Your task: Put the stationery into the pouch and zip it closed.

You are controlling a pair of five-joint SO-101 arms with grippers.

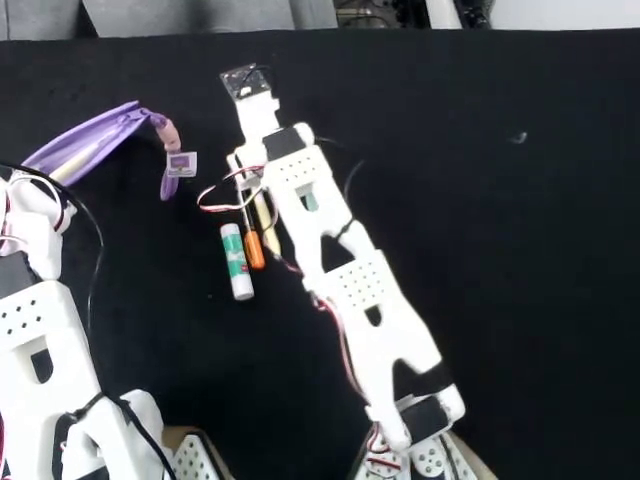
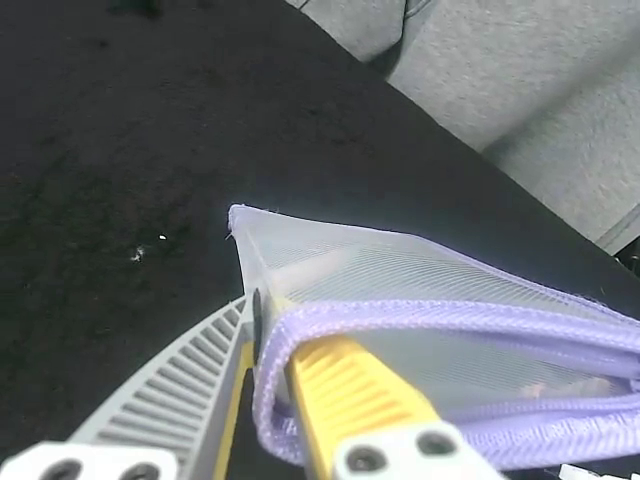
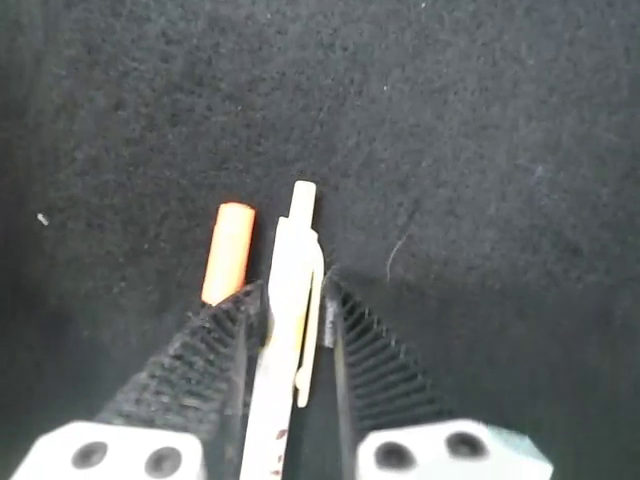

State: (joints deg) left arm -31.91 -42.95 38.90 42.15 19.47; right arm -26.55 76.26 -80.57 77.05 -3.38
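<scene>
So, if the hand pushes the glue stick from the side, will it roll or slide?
Probably it rolls: the glue stick is a round tube lying on its side on the cloth. It looks stiff and small, so likely light and will not bend. The marker lies close beside it and might stop a roll that way.

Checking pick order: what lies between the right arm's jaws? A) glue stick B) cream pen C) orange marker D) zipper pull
B: the right wrist view shows the cream pen between the jaws of the right gripper, with the orange marker lying just outside one of them.
</scene>
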